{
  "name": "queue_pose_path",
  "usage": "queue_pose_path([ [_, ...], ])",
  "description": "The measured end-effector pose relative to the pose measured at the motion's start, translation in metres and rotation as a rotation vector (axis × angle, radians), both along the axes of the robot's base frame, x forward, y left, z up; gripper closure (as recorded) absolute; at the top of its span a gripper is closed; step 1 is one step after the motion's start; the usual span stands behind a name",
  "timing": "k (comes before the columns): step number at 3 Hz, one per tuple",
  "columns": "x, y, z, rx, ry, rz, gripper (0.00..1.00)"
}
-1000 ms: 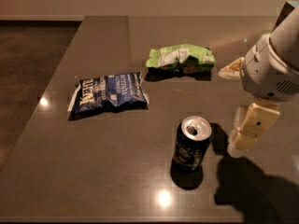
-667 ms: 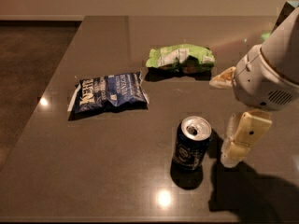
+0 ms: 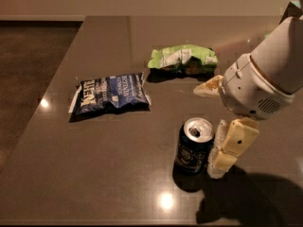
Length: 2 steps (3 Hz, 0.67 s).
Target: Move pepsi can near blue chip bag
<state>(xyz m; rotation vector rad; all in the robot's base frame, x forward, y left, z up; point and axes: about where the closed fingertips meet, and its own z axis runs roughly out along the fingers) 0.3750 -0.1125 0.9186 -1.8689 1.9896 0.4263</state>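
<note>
The pepsi can (image 3: 193,148) stands upright on the dark table, front and right of centre, its silver top opened. The blue chip bag (image 3: 110,94) lies flat to the can's upper left, well apart from it. My gripper (image 3: 207,129) comes in from the right and is open. One cream finger (image 3: 233,145) is right beside the can's right side. The other finger (image 3: 207,87) points left behind the can. I cannot tell whether the near finger touches the can.
A light-green chip bag (image 3: 182,59) lies behind the can, to the right of the blue bag. The table's left edge (image 3: 57,84) runs diagonally, with dark floor beyond it. The white arm body (image 3: 265,79) fills the right side.
My gripper has moved left and lower, up to the can's right side. The can and both bags have not moved.
</note>
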Motion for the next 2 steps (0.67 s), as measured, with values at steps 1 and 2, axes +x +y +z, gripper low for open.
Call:
queue_pose_path([
  [1, -0.0066, 0.0094, 0.0008, 0.039, 0.017, 0.021, 0.18],
  [2, -0.0148, 0.0168, 0.0005, 0.062, 0.035, 0.041, 0.41],
])
